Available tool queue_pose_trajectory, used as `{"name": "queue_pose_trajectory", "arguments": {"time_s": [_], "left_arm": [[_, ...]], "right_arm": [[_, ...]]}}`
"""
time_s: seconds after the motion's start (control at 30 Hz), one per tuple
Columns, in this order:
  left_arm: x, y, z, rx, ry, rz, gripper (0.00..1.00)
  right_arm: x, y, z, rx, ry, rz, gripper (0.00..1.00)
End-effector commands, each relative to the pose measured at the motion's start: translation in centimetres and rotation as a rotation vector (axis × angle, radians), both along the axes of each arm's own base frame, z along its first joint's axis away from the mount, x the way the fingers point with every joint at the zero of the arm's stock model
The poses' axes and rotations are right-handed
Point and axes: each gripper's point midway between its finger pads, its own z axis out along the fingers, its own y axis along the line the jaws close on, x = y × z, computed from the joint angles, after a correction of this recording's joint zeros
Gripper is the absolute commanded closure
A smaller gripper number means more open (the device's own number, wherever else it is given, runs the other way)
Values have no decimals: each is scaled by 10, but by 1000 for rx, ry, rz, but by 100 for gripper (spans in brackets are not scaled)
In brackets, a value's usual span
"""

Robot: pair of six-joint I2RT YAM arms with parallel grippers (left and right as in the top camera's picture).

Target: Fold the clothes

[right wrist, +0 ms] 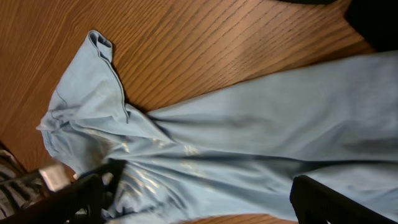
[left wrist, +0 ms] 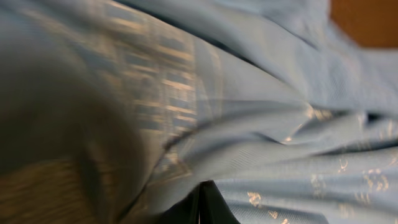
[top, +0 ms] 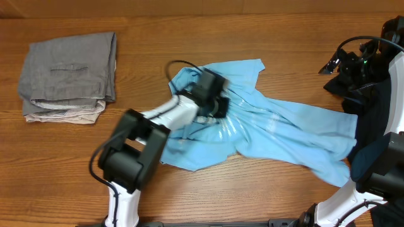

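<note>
Two arms, one shirt [top: 284, 126] in play. It lies crumpled and unfolded across the middle of the table [top: 189, 25], one end bunched under the left arm, the other trailing toward the right edge. Lettering shows as pale shiny marks on the creased front.

Left gripper [top: 219, 104] sits low on the bunched end, jaws fully closed. In the left wrist view the dark fingertips [left wrist: 202, 208] meet at the bottom edge and folds of blue cloth run up into them, so it looks pinched on a ridge of the shirt, probably to lift or drag that end and pull the wrinkles out.

Right gripper [right wrist: 199, 196] hangs above the trailing half with its jaws spread wide and nothing between them; its camera looks down on a sleeve and the long body of the shirt. My read: it waits for a corner to grab so both arms can stretch the cloth flat.

Black garment [top: 371, 126] appears draped at the far right edge beside the right arm — outline hard to tell from the arm itself. It is not laid out.

Trousers [top: 69, 60] are folded at far left, stacked on a beige garment [top: 63, 113], well apart from the shirt.

Folding proper not started; flattening comes first. Risk: one pinch point just drags the whole shirt instead of spreading it.
</note>
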Motion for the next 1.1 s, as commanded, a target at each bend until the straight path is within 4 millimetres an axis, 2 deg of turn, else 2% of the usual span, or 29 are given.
{"name": "queue_pose_trajectory", "arguments": {"time_s": [0.0, 0.27, 0.33, 0.43, 0.53, 0.6, 0.7, 0.8, 0.87, 0.97, 1.07], "left_arm": [[18, 75, -39, 181, 24, 151, 96], [41, 126, -38, 178, 29, 263, 96], [48, 127, -31, 142, 19, 251, 96], [61, 116, -3, 56, -20, 206, 90], [77, 106, 48, -7, -91, 189, 85], [83, 104, 90, -27, -155, 187, 78], [78, 105, 153, -47, -246, 178, 73], [52, 113, 214, -59, -312, 186, 73], [32, 126, 244, -32, -346, 214, 74], [1, 148, 277, 27, -388, 270, 76], [-31, 162, 302, 46, -412, 292, 76]], "right_arm": [[0, -2, 0, -9, -3, -1, 0], [0, -2, 0, -9, -3, -1, 0], [0, -2, 0, -9, -3, -1, 0], [0, -2, 0, -9, -3, -1, 0], [0, -2, 0, -9, -3, -1, 0], [0, -2, 0, -9, -3, -1, 0], [0, -2, 0, -9, -3, -1, 0], [0, -2, 0, -9, -3, -1, 0], [0, -2, 0, -9, -3, -1, 0], [0, -2, 0, -9, -3, -1, 0], [0, -2, 0, -9, -3, -1, 0]]}}
